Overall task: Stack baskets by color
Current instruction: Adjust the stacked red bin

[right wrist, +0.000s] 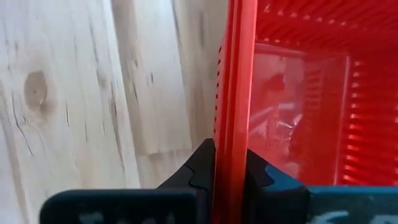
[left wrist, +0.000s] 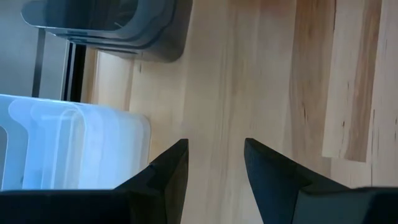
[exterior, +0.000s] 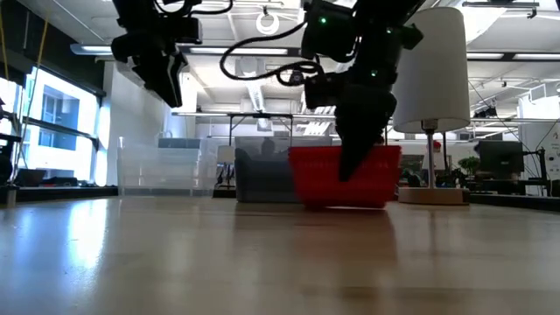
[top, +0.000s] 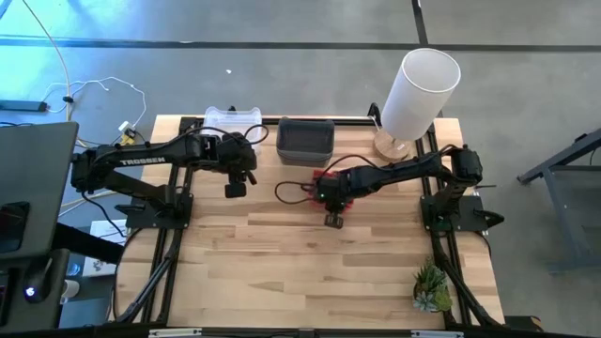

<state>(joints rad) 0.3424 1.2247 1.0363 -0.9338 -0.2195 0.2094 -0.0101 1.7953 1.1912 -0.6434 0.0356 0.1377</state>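
Red basket (exterior: 343, 178) sits mid-table, nearest the low camera; right gripper (right wrist: 230, 165) clenched on its rim wall, presumably to lift it for stacking; mesh insides look empty. Behind: grey basket (top: 305, 139), clear basket (top: 231, 120) at the far edge. Left gripper (left wrist: 214, 165) hovers released, holding nothing.

Bright, even light is cast from ceiling strips and from windows at nine o'clock in the low view — the table (exterior: 262, 262) gleams there, blurred nearest the lens.
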